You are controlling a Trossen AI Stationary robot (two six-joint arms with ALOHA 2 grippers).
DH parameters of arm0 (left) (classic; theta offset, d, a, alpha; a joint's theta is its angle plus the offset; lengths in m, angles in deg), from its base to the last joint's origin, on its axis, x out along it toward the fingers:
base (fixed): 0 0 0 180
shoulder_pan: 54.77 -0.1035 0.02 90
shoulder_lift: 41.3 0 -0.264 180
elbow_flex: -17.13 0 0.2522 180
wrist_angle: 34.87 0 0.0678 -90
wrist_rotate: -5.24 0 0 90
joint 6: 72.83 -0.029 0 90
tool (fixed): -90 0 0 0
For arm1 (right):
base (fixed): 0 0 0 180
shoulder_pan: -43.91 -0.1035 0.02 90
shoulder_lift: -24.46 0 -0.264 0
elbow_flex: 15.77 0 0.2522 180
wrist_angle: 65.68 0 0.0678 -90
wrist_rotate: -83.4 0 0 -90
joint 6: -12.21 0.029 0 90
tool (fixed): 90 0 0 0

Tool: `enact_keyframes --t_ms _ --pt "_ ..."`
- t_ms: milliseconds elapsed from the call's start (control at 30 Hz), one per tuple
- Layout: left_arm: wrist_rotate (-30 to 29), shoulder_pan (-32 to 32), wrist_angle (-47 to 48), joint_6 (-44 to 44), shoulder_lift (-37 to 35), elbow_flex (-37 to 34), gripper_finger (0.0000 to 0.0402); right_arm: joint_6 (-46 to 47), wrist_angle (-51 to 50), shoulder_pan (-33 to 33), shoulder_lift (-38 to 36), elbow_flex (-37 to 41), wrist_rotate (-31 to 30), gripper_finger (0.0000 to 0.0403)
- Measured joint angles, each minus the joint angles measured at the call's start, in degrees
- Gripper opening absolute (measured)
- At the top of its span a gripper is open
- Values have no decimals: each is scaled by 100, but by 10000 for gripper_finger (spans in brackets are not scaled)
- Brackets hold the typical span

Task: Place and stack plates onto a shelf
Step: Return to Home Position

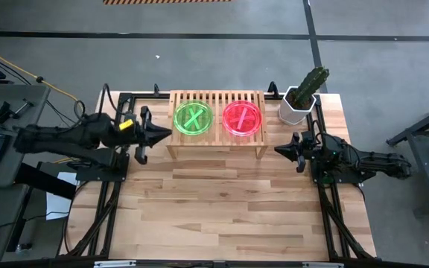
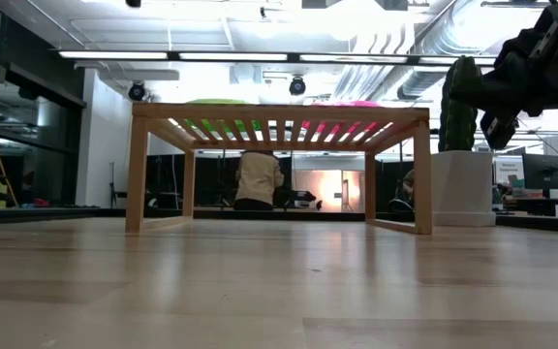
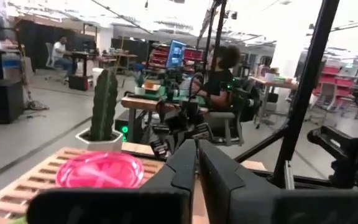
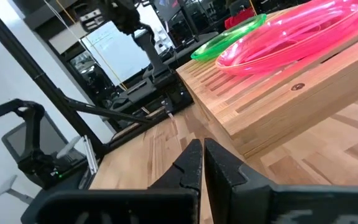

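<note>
Tabletop [image 1: 222,205]: left end effector [image 1: 165,134], right end effector [image 1: 280,150] closed.

The green stack [image 1: 194,118] and pink stack [image 1: 242,117] hide their plate counts.

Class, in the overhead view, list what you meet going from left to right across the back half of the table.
left gripper → green plates → pink plates → potted cactus. The right gripper overlaps the cactus sideways, so it is left out of the order.
</note>
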Motion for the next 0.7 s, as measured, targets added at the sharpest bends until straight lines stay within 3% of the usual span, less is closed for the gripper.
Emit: enact_keyframes --t_ms 233,467,700 --pt "689 -635 -319 553 -1193 -1074 2 -29 0 0 2 0 0 0" --pt "577 -636 -495 1066 -2395 -1944 0 -25 0 0 2 -2 0 0" --pt "511 -357 -1718 1265 -2755 -2785 0 -30 0 0 2 -2 0 0"
